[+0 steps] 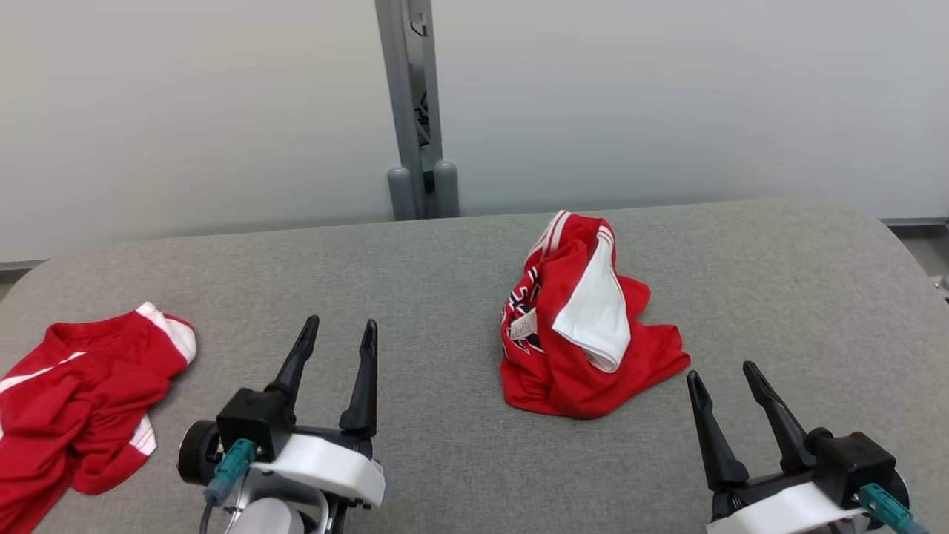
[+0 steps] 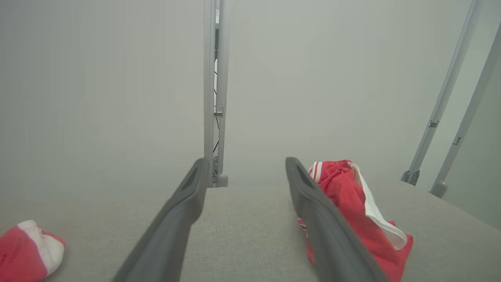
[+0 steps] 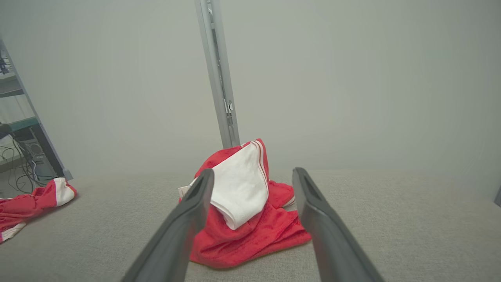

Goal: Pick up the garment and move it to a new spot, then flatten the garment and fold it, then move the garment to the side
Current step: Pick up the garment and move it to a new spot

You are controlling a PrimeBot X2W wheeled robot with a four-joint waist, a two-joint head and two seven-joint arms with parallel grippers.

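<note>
A crumpled red garment [image 1: 574, 374] with white panels and stripes sits in a heap on the grey padded table [image 1: 415, 274], right of the middle. It also lies to the right of the fingers in the left wrist view [image 2: 344, 192] and straight ahead in the right wrist view [image 3: 250, 235]. My left gripper [image 1: 342, 321] hovers open and empty to the heap's left, well apart from it [image 2: 246, 160]. Open and empty too, my right gripper [image 1: 721, 369] stands just right of the heap's near corner, its jaws pointing toward the cloth [image 3: 253, 171].
Another red and white garment [image 1: 67, 404] lies rumpled at the table's left edge [image 2: 21, 254] [image 3: 31, 201]. A grey metal post [image 1: 415, 111] rises behind the table's far edge against a pale wall. More slanted posts [image 2: 442, 109] stand off the right side.
</note>
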